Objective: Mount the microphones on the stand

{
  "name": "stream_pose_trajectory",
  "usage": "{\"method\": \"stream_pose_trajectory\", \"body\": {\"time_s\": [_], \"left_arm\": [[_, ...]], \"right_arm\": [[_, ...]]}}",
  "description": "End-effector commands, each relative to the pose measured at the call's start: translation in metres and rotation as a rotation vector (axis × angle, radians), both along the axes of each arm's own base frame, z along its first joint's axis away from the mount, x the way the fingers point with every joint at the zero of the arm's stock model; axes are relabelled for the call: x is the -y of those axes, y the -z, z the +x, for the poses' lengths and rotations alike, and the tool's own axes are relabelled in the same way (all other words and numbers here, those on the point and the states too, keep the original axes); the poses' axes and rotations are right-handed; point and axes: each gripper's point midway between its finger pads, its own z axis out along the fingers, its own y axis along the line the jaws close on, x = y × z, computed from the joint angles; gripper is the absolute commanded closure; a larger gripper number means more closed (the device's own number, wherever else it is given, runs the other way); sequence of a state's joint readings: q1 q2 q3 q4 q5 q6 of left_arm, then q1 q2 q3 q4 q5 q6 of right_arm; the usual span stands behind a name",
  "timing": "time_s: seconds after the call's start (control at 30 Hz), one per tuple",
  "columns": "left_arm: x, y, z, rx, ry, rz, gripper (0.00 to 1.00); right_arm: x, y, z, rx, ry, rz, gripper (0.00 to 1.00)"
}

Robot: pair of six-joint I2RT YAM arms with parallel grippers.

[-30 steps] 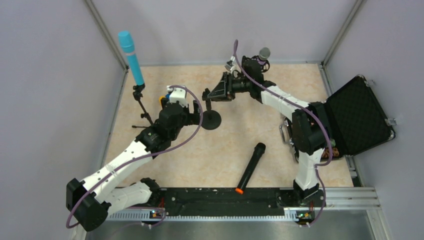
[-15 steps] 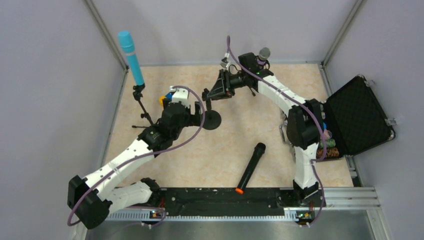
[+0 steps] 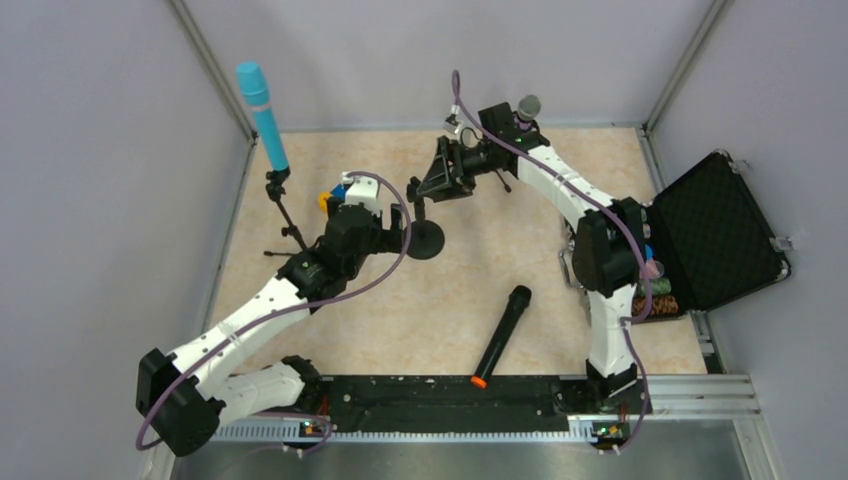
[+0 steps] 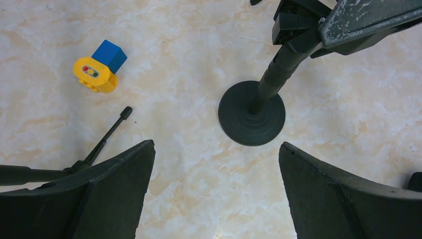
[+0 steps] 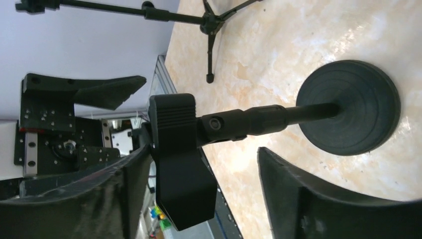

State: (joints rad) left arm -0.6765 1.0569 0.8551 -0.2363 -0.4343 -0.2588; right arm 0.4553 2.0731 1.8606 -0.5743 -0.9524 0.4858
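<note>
- The right gripper is now seen mostly open, where a second ago it was pinched nearly shut. The clip of the round-base stand stands between the jaws, one jaw just beside it and the other apart, so nothing is gripped.
- From this release, the clip is judged to be adjusted and ready for a microphone.
- The left gripper is kept fully open above the stand's base, and nothing is held in it.
- The light blue microphone is carried upright on the tripod stand at 10 o'clock of the table.
- The purple microphone is seen at 1 o'clock, behind the right wrist; its mount is hidden.
- The black microphone is left lying at 5 o'clock of the round base, and is judged the one still to be fetched.
</note>
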Motion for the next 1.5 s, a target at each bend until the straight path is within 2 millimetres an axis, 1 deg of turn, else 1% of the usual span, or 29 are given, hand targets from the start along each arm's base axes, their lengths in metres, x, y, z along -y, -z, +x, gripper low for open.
{"method": "stream_pose_trajectory", "body": {"time_s": [0.0,0.07,0.1,0.17,0.33,0.4,0.57,0.7,0.83,0.9,0.93,0.97,1.03,1.13,1.23,1.33,1.43,1.47], "left_arm": [[0.004,-0.027,0.006,0.062,0.002,-0.043,0.01],[0.004,-0.026,0.006,0.061,0.002,-0.045,0.01],[0.005,-0.026,0.006,0.06,0.002,-0.046,0.01],[0.005,-0.025,0.006,0.057,0.004,-0.047,0.01],[0.005,-0.027,0.004,0.063,0.002,-0.068,0.01],[0.005,-0.03,0.003,0.069,-0.008,-0.092,0.01],[0.001,-0.042,-0.002,0.092,-0.034,-0.17,0.01],[-0.002,-0.046,-0.007,0.101,-0.042,-0.21,0.01],[0.005,-0.044,-0.012,0.093,-0.001,-0.241,0.01],[0.013,-0.041,-0.017,0.076,0.052,-0.254,0.01],[0.016,-0.039,-0.019,0.063,0.071,-0.258,0.01],[0.017,-0.037,-0.021,0.053,0.073,-0.269,0.01],[0.023,-0.03,-0.025,0.035,0.101,-0.287,0.01],[0.031,-0.023,-0.031,0.001,0.139,-0.321,0.01],[0.041,-0.008,-0.04,-0.064,0.186,-0.336,0.01],[0.051,0.011,-0.051,-0.162,0.214,-0.379,0.01],[0.062,0.03,-0.063,-0.262,0.232,-0.43,0.01],[0.069,0.036,-0.07,-0.307,0.256,-0.451,0.01]], "right_arm": [[0.02,0.026,0.013,0.043,0.074,-0.13,0.16],[0.019,0.013,0.016,0.074,0.08,-0.096,0.04],[0.019,0.007,0.017,0.087,0.086,-0.085,0.01],[0.022,-0.004,0.019,0.115,0.1,-0.071,0.01],[0.03,-0.017,0.019,0.15,0.135,-0.064,0.01],[0.035,-0.023,0.019,0.174,0.159,-0.068,0.01],[0.045,-0.046,0.02,0.24,0.201,-0.048,0.01],[0.05,-0.061,0.013,0.266,0.209,-0.032,0.01],[0.057,-0.072,0.003,0.295,0.237,-0.031,0.01],[0.064,-0.071,-0.002,0.306,0.263,-0.051,0.01],[0.067,-0.075,-0.004,0.326,0.281,-0.057,0.01],[0.072,-0.07,-0.007,0.327,0.299,-0.077,0.01],[0.083,-0.067,-0.011,0.358,0.343,-0.111,0.01],[0.105,-0.056,-0.014,0.418,0.428,-0.184,0.01],[0.123,-0.041,-0.024,0.436,0.49,-0.237,0.01],[0.134,-0.026,-0.035,0.436,0.52,-0.255,0.01],[0.139,-0.011,-0.049,0.402,0.516,-0.246,0.01],[0.14,-0.007,-0.054,0.382,0.503,-0.234,0.01]]}}
